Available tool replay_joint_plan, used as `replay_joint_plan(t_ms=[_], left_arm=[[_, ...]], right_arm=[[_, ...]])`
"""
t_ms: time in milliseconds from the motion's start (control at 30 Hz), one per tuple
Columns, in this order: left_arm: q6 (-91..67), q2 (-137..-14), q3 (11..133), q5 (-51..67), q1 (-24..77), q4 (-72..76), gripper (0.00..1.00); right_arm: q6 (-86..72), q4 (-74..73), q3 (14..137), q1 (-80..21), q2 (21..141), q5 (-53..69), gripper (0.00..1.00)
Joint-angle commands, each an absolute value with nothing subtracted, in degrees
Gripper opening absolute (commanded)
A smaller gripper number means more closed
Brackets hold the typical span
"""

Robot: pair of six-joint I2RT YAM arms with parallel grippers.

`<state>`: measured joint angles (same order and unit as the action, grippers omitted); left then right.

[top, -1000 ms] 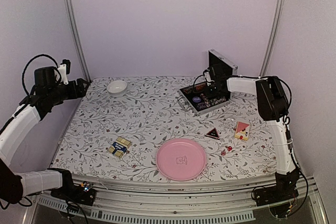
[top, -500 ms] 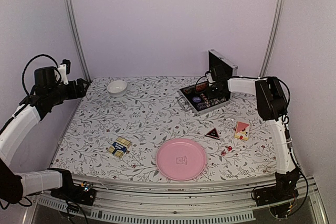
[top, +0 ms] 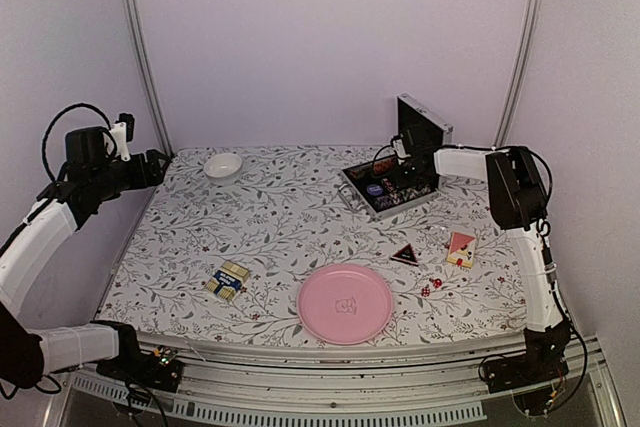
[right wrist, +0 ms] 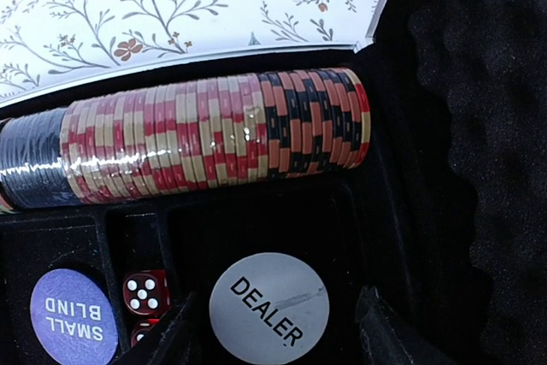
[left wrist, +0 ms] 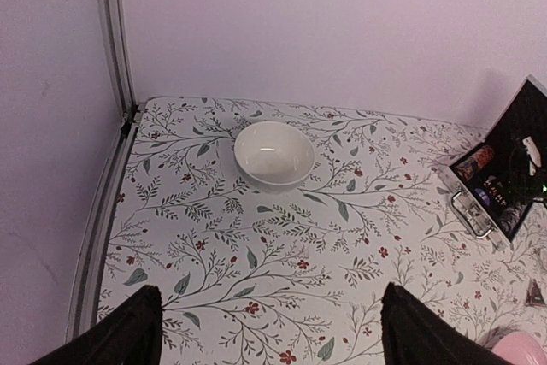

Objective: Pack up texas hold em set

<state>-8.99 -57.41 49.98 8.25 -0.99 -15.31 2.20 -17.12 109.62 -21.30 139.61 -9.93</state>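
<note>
**Hold'em set: packing part done**

The case stood open near the far-right corner, lid up. The right gripper hung inside it, fingers spread to either side of the DEALER button and holding nothing. The button lay flat in its slot, chips behind it. The left gripper was open and empty at the left edge. Not yet packed: right deck by the right edge, loose dice front-right, left deck front-left.

Judgement: button step about finished. The next move calls for a straight lift clear of the case walls, then a reach to the right deck, which was nearest.
</note>
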Motion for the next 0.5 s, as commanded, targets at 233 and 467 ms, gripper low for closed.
replay_joint_plan(t_ms=[233, 467], left_arm=[[-8.26, -56.94, 49.42, 6.85, -1.41, -14.59, 0.88], [-8.17, -56.57, 49.22, 6.23, -1.43, -14.37, 0.88]], right_arm=[[0.35, -17.94, 110.07, -21.82, 131.60, -4.33, 0.64], [1.95, -17.84, 109.13, -26.11, 128.12, -2.24, 0.66]])
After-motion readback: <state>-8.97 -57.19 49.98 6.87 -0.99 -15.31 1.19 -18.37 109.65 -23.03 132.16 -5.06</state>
